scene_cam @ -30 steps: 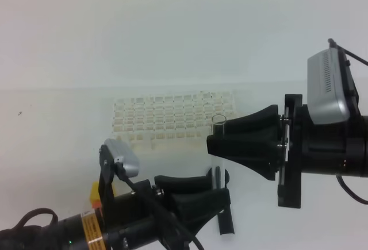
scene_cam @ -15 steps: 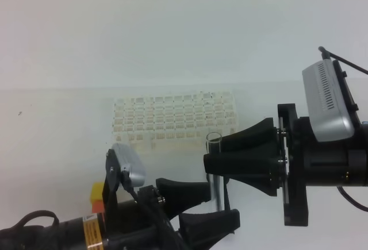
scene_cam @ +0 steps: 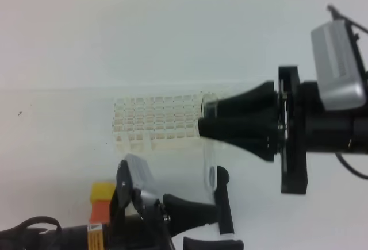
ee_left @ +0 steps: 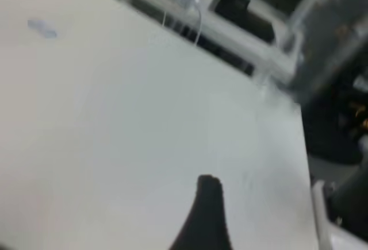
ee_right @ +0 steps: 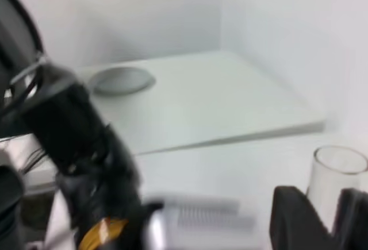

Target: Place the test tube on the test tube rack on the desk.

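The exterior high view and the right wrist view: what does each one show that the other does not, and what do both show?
Only the exterior high view shows the test tube rack, the black round-headed stick, the yellow and orange cubes, and the right gripper from outside, its jaws shut on the test tube, which hangs upright. Only the right wrist view shows the tube's open round rim close up, above the dark jaws, and a grey round patch on the surface behind. Both show the tube, the left arm and the white desk.
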